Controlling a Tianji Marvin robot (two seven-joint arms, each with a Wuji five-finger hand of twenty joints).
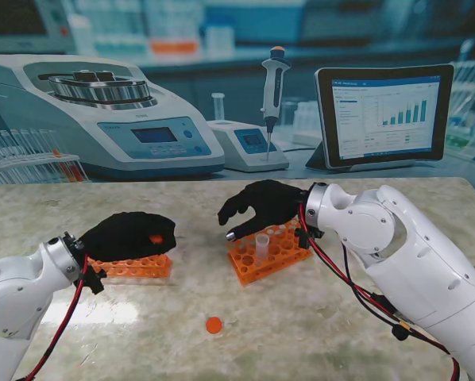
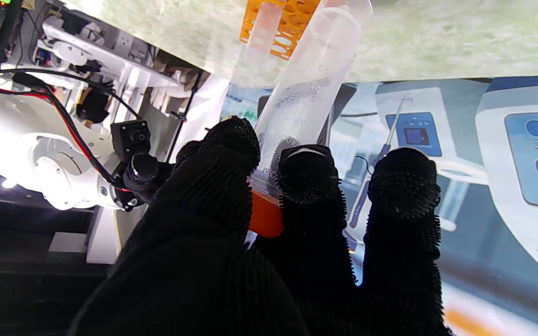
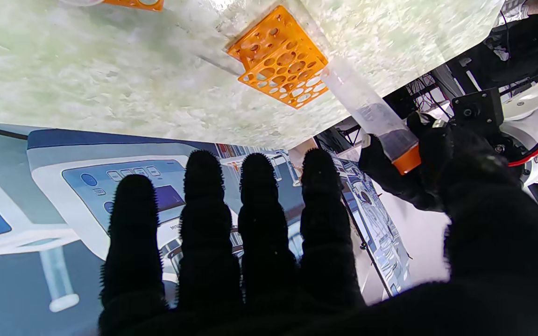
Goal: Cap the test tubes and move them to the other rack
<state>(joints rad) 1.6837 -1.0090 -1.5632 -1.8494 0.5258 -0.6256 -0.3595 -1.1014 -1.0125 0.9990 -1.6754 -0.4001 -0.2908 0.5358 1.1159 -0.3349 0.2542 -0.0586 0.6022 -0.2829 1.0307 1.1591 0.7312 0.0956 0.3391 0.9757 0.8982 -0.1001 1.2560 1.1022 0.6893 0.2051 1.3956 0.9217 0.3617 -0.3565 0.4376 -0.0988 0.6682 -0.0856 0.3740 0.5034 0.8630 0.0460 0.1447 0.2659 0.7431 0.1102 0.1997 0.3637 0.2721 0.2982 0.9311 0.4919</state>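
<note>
Left hand: the left hand (image 1: 130, 235), in a black glove, is closed around a capped test tube (image 2: 306, 88), held over the left rack (image 1: 134, 267).
Left fingers: in the left wrist view one finger (image 2: 313, 186) and the thumb pinch the tube just beyond its orange cap (image 2: 265, 217); the clear barrel runs on past the fingertips toward the table.
Right hand: the right hand (image 1: 261, 208) holds nothing; its four fingers (image 3: 203, 200) are straight and slightly spread, the thumb set apart.
Right rack: the right rack (image 1: 269, 252), orange, sits under the right fingers, tilted askew on the marble table (image 1: 317, 325).
Open tube: an uncapped tube (image 1: 262, 246) stands upright in the right rack, just beside the right fingertips.
Loose cap: a loose orange cap (image 1: 214, 325) lies on the table nearer to the robot than both hands, between the two racks and apart from both.
Contact: the right fingertips do not touch the open tube.
</note>
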